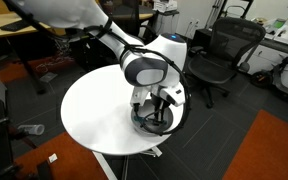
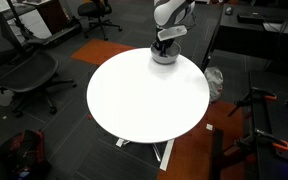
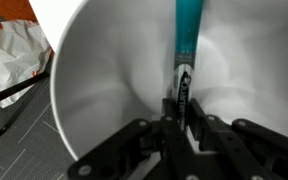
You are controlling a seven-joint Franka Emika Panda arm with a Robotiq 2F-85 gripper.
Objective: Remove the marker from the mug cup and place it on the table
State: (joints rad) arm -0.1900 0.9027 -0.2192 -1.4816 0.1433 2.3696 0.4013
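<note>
The mug cup (image 3: 99,85) is a wide silvery bowl with a pale inside, and it fills the wrist view. It stands near the edge of the round white table (image 1: 89,115) in both exterior views (image 2: 165,58). The marker (image 3: 187,30) lies inside it, teal part away from me and dark labelled part between my fingers. My gripper (image 3: 180,112) reaches down into the bowl and is shut on the marker's dark end. In both exterior views the gripper (image 1: 154,112) (image 2: 164,44) sits in the bowl (image 1: 144,127) and in the second it hides the marker.
Black office chairs (image 1: 219,55) (image 2: 24,70) stand round the table (image 2: 144,100). A crumpled white bag (image 3: 12,55) lies on the floor beside the table's edge. Orange carpet (image 1: 274,150) and desks are further out.
</note>
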